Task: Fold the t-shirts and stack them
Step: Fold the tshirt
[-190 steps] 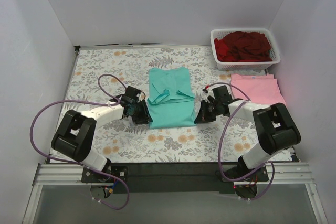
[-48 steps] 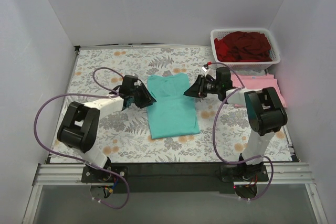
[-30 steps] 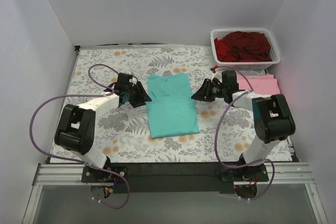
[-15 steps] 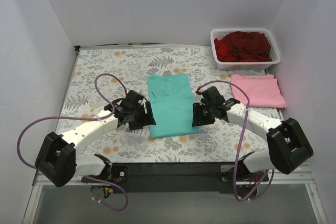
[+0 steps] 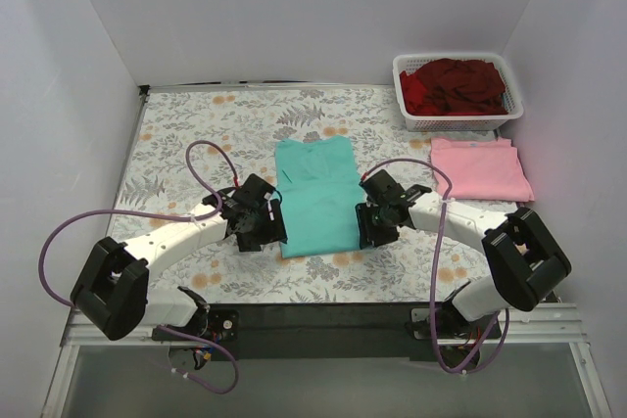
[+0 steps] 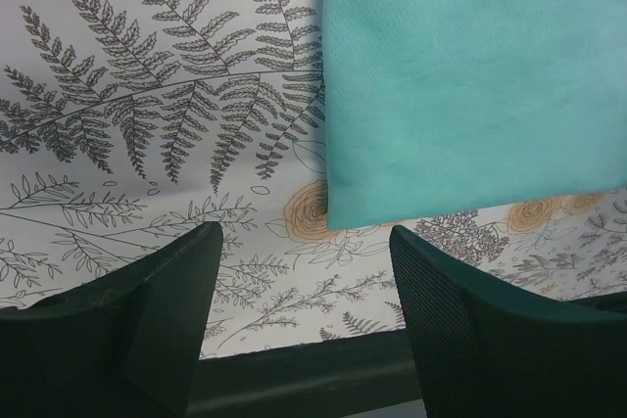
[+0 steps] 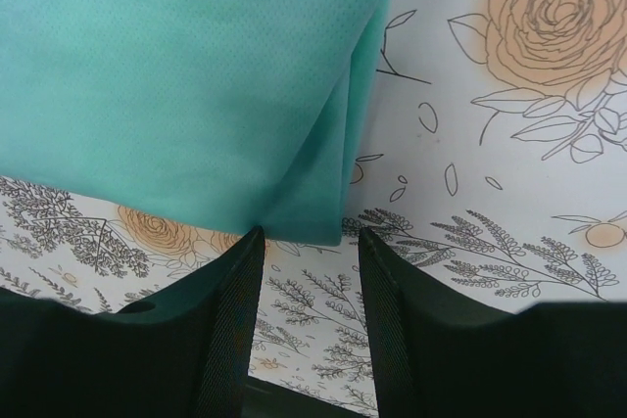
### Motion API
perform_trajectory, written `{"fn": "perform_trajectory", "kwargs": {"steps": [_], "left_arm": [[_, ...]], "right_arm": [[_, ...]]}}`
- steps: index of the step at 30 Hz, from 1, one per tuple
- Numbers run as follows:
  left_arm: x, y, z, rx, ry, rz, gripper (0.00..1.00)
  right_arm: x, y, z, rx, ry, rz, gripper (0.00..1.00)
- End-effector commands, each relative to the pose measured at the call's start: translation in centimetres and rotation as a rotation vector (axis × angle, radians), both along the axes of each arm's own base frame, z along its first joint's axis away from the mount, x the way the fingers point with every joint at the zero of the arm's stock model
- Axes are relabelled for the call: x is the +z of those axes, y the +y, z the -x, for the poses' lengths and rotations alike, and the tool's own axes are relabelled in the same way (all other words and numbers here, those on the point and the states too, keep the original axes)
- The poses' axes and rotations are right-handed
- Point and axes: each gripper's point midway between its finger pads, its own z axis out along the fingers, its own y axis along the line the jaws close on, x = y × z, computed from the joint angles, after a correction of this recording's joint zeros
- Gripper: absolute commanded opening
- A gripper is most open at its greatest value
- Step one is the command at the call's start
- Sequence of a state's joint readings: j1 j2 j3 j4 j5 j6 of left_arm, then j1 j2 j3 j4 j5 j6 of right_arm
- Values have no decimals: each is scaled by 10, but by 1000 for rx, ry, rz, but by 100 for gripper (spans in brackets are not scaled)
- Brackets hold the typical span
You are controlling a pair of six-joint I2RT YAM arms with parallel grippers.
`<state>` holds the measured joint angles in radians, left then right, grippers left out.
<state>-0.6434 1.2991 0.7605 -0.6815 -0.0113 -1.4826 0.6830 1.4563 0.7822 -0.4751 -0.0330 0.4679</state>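
Observation:
A teal-green t-shirt (image 5: 318, 196) lies flat in the middle of the table, folded into a long rectangle. My left gripper (image 5: 270, 229) is open at the shirt's near left corner (image 6: 338, 212), which shows just ahead of the jaws. My right gripper (image 5: 366, 230) is open at the near right corner (image 7: 323, 222), which sits just ahead of its jaws. Neither gripper holds cloth. A folded light pink t-shirt (image 5: 477, 167) lies at the right. Dark red t-shirts (image 5: 453, 84) fill the basket.
A white lattice basket (image 5: 510, 113) stands at the back right corner. The table has a floral cloth (image 5: 196, 134). White walls close in the left, back and right sides. A black rail runs along the near edge (image 5: 323, 315).
Both grippers came from the shirt's middle down to its near corners. The shirt's sleeves are folded in and it lies as a smooth rectangle.

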Motion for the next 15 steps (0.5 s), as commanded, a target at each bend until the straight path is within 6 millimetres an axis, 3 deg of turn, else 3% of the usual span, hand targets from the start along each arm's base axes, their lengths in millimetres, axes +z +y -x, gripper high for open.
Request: {"fn": "perform_trajectory", "kwargs": {"steps": [1,8,15], "left_arm": [[8,-5,-5,8,-20,3,68],[8,-5,-5,18,-20,4,67],[3,-7,-3,13,7,0,67]], "right_arm": [[14,13,-9,-6,-30,-23,50],[26,12,-19,-40,-81,-16,50],[4,7,-11,-39,-36,14,50]]}}
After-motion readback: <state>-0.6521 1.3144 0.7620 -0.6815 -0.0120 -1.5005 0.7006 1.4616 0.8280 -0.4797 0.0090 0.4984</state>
